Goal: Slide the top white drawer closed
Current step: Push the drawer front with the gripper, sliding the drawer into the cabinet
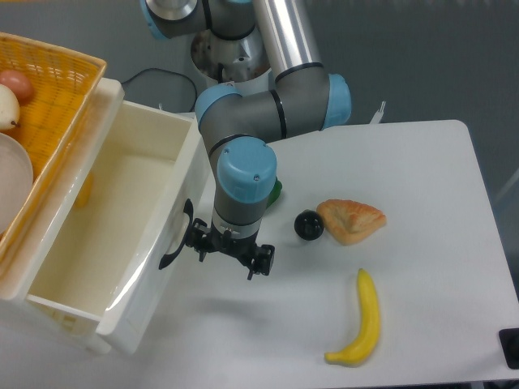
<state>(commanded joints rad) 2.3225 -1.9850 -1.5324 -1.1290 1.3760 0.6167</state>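
The top white drawer (105, 219) stands pulled far out at the left, its deep white interior holding a yellow-orange object at the left. Its front panel (162, 267) faces right and carries a curved black handle (175, 240). My gripper (229, 253) hangs pointing down just to the right of the handle, a short gap from the drawer front. Its jaws stand apart and hold nothing. The lower drawer front is hidden under the open drawer.
A yellow wicker basket (69, 69) holding a white dish and round produce sits above the drawer's left side. On the white table lie a black ball (308, 224), a pastry (350, 220), a banana (362, 320) and a green object (276, 192) partly behind my arm.
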